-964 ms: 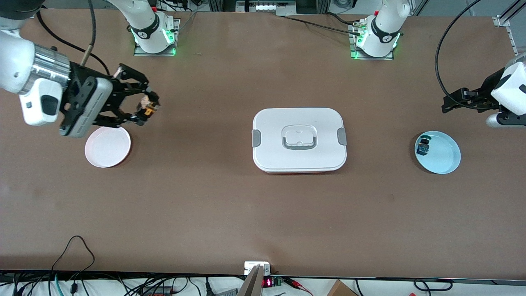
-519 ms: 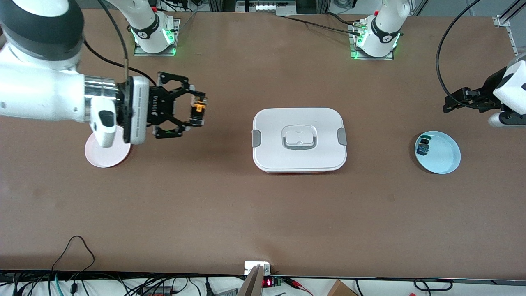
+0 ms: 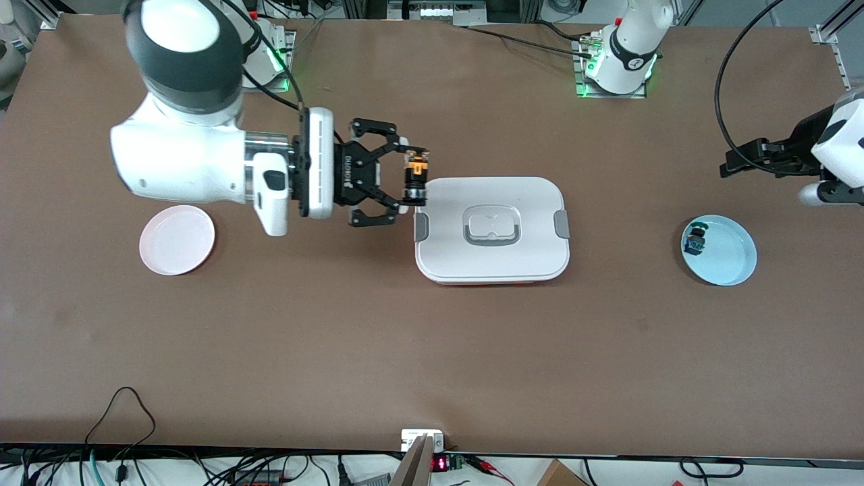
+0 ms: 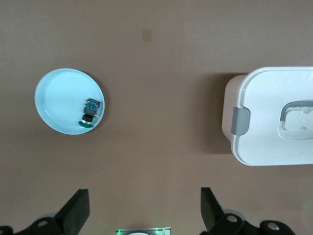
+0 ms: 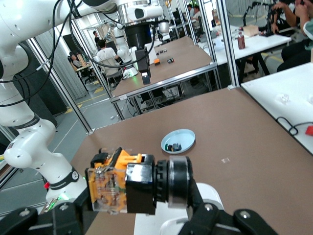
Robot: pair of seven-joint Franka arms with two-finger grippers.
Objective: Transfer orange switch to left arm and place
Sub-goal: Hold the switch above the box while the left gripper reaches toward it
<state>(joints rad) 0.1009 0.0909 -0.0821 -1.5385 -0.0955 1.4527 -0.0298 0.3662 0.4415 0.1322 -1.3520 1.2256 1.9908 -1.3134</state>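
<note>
Pink plate [image 3: 177, 240]: I see it on the table toward the right arm's end, well apart from the box, with nothing on it.

Right arm [image 3: 189, 145]: I have it reaching sideways from its base above the table toward the box.

Right gripper [image 3: 409, 185]: it is up in the air over the edge of the box on the right arm's side, its fingers [image 3: 388, 145] clamped tight on the orange switch.

Orange switch [image 3: 415, 179]: I see it pinched at the tips of the right gripper, over the box's rim, just above the grey clip there. In the right wrist view the switch [image 5: 139, 188] lies crosswise between the tips, orange part at one end, black barrel at the other.

Box [image 3: 491, 228]: white, lid on, in the middle of the table; the left wrist view shows one end of it [image 4: 271, 122].

Blue plate [image 3: 725, 251]: on the table toward the left arm's end, well apart from the box; a small blue-and-green component [image 3: 694, 241] lies in it near the rim on the box's side.

Left arm [image 3: 837, 148]: I have it waiting with its hand between the blue plate and the box.

Left gripper [image 4: 144, 215]: held high over bare table between the blue plate and the box, fingers spread wide with nothing between them.
</note>
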